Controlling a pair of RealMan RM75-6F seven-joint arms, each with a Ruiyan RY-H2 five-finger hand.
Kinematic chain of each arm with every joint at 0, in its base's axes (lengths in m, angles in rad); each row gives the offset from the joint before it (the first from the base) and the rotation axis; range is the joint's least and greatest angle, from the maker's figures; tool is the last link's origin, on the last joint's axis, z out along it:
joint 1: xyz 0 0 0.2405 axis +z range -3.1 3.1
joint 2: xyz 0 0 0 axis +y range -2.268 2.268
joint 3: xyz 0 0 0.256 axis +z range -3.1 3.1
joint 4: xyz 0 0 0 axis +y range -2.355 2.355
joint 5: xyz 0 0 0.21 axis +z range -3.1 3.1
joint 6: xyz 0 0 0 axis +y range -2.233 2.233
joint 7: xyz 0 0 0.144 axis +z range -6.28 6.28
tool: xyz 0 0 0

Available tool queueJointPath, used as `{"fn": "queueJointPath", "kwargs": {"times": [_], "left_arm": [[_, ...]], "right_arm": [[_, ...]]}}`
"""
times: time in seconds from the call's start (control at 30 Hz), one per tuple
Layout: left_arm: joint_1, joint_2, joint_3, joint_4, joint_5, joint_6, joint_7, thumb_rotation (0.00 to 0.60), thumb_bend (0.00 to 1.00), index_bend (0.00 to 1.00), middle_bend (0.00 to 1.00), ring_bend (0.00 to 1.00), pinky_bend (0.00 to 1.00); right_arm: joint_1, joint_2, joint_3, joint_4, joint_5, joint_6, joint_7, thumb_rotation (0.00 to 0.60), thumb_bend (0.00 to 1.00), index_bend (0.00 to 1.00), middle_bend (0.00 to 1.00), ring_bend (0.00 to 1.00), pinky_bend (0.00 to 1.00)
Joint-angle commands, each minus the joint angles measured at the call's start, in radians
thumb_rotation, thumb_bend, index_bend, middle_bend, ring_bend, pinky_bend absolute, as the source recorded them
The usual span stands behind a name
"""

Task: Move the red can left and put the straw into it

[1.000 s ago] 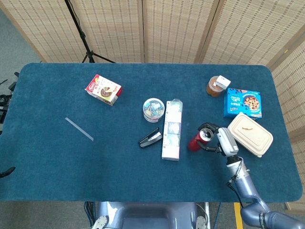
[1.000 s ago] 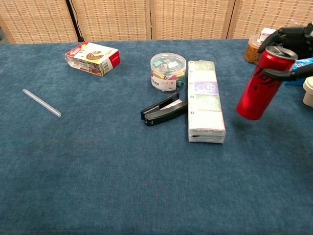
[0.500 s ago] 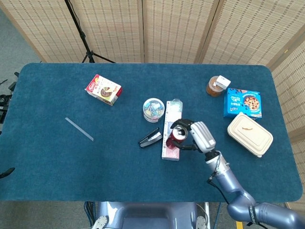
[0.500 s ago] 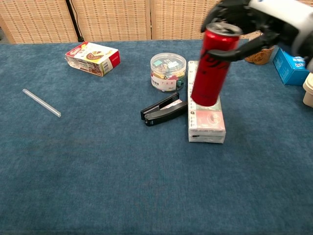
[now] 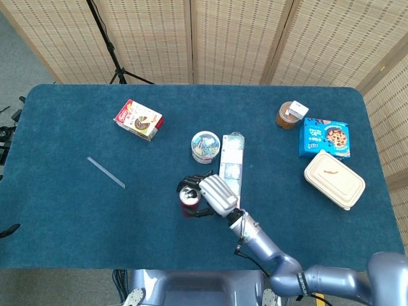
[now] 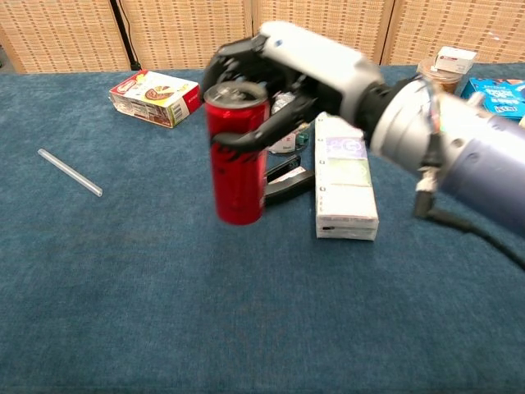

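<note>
My right hand (image 6: 299, 78) (image 5: 213, 193) grips the red can (image 6: 238, 156) (image 5: 189, 201) near its open top and holds it upright above the blue cloth, in front of the black stapler (image 6: 283, 182). The clear straw (image 6: 70, 172) (image 5: 106, 172) lies flat on the cloth far to the left of the can. A fingertip of my left hand shows at the left edge of the head view.
A long white pack (image 6: 345, 185) lies right of the stapler, with a round tub of clips (image 5: 205, 146) behind it. A red snack box (image 6: 156, 98) sits at the back left. A brown jar (image 5: 289, 115), a blue cookie box (image 5: 324, 137) and a beige lidded container (image 5: 334, 179) stand at the right.
My right hand has carried the can leftward, from the table's right side over the white pack to a spot in front of the stapler. The straw has not moved.
</note>
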Motion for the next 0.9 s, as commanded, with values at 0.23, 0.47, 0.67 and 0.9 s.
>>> {"fn": "queueJointPath", "kwargs": {"times": [0.23,0.47,0.67,0.9], "left_arm": [[-0.001,0.0,0.0,0.003,0.0,0.0,-0.006,0.6,0.0,0.0,0.0,0.0,0.0],[0.0,0.002,0.001,0.006,0.003,0.002,-0.017,0.6,0.0,0.0,0.0,0.0,0.0],[-0.002,0.002,0.003,0.006,0.006,0.001,-0.012,0.6,0.0,0.0,0.0,0.0,0.0],[-0.002,0.002,0.004,0.0,0.004,-0.002,-0.003,0.6,0.0,0.0,0.0,0.0,0.0]], "right_arm": [[0.055,-0.081,-0.037,0.031,0.0,-0.049,-0.073,0.6,0.54,0.44,0.46,0.49,0.55],[0.061,-0.104,-0.047,0.043,-0.008,-0.036,-0.099,0.6,0.54,0.44,0.46,0.49,0.55],[0.054,-0.136,-0.061,0.067,-0.022,-0.009,-0.084,0.6,0.54,0.44,0.46,0.49,0.55],[0.078,-0.208,-0.054,0.15,-0.049,0.004,-0.069,0.6,0.54,0.44,0.46,0.49,0.55]]}}
